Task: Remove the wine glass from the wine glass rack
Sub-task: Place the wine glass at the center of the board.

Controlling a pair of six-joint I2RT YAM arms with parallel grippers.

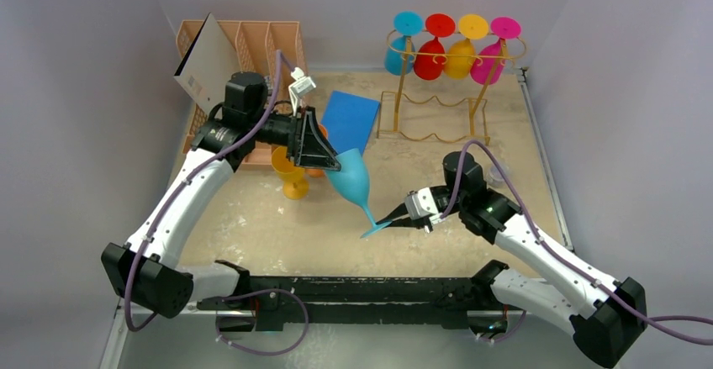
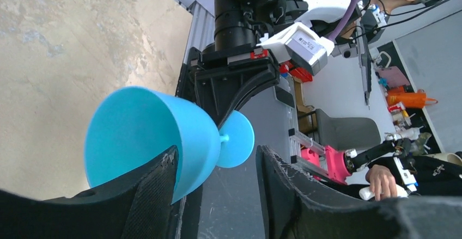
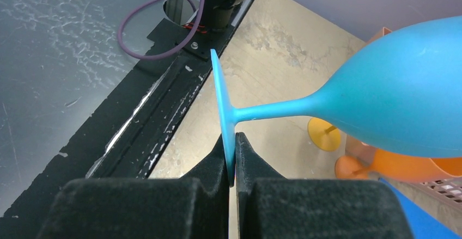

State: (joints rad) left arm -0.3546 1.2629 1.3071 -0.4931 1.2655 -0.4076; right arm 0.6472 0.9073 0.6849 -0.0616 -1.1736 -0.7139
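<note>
While the right fingers (image 3: 204,187) stood pressed shut on the edge of its round foot, the blue wine glass (image 1: 351,180) hung tilted over the middle of the worktop (image 1: 252,226), its bowl pointing toward the left arm and its stem slanting down toward the right one. The left fingers (image 2: 155,195) were spread open on either side of one wall of the bowl. In the left wrist view one finger lay against the bowl's wall, and the other stood apart from it with a clear gap.

The glass was off the wine glass rack (image 1: 399,96) and well apart from it. The rack stood at the far right of the worktop, and four other glasses (image 1: 454,54) hung from its top rails with their bowls down: blue, red, yellow and pink.

Just beside the held bowl, on the left arm's side, an orange glass (image 3: 403,168) and a yellow glass (image 1: 294,186) were on the worktop. A flat blue sheet (image 1: 351,118) lay between the left arm and the rack. A peach slotted organizer (image 1: 269,41) stood in the far left corner.
</note>
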